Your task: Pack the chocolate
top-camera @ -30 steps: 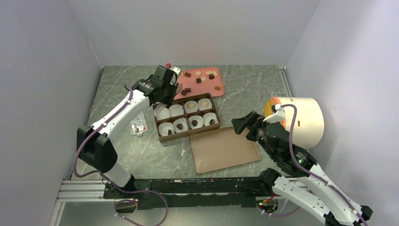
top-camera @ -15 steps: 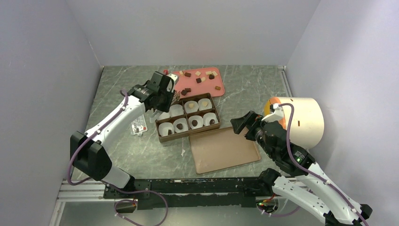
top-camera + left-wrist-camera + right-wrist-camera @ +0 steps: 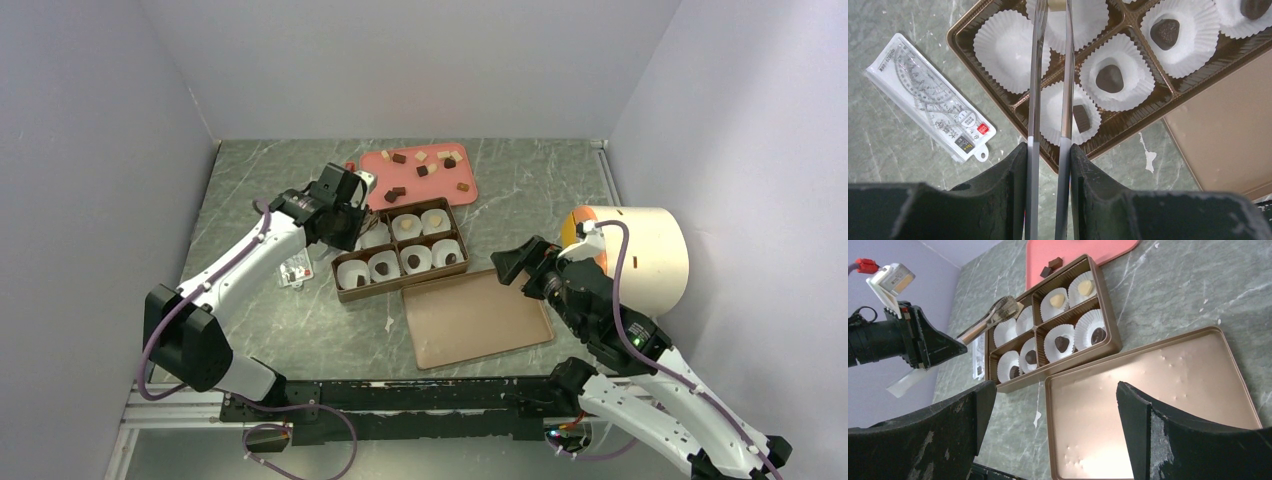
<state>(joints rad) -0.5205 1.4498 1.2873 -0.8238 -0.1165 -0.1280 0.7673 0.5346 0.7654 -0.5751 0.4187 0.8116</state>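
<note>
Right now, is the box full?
Not full. Six cups hold chocolate; the two left ones in the box's far row are empty.

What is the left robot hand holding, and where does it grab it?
The left gripper holds metal tongs by their middle, between its fingers. The tong tips pinch a small tan chocolate piece.

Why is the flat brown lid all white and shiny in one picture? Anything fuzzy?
Right wrist view: glare washes out the box lid's lower part; the right gripper's fingers are dark silhouettes. Left wrist view: sharp; the left gripper's tongs gleam. Top external view: even light, lid plain brown. Nothing looks badly fuzzy.
</note>
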